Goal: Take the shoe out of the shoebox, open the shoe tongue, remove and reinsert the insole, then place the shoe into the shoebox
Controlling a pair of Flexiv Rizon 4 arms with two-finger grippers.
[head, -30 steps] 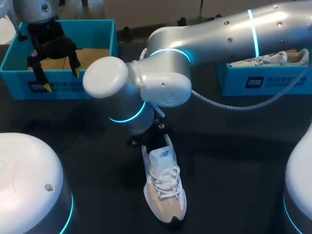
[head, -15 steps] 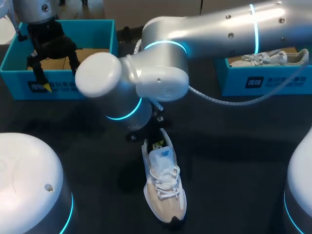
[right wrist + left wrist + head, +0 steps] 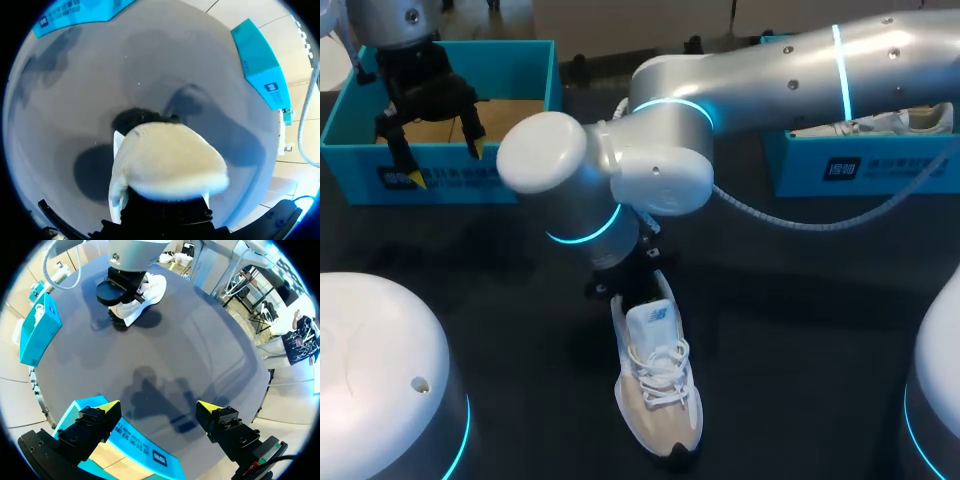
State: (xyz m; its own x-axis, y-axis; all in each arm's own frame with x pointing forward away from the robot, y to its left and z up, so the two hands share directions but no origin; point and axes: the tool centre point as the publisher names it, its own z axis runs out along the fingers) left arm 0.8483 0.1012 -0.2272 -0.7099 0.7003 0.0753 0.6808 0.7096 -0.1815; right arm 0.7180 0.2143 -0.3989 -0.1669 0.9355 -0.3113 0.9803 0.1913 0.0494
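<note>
White and beige sneaker point(image 3: 658, 385) flat on the dark table point(image 3: 800, 300), outside both boxes, laced, toe toward the near edge and heel toward the far side. Right at that heel, the right gripper point(image 3: 622, 283), largely hidden beneath the bulky wrist of the right arm point(image 3: 770, 70); closed. From the right wrist camera, just a blurred pale part of the sneaker point(image 3: 167, 165) close ahead. Well apart at the far left, the left gripper point(image 3: 447, 163) above the front wall of the teal shoebox point(image 3: 460, 185), yellow-tipped fingers point(image 3: 107, 407) spread wide, nothing between them. At the far right, a second teal shoebox point(image 3: 865, 165) with another white shoe point(image 3: 880, 122) inside.
</note>
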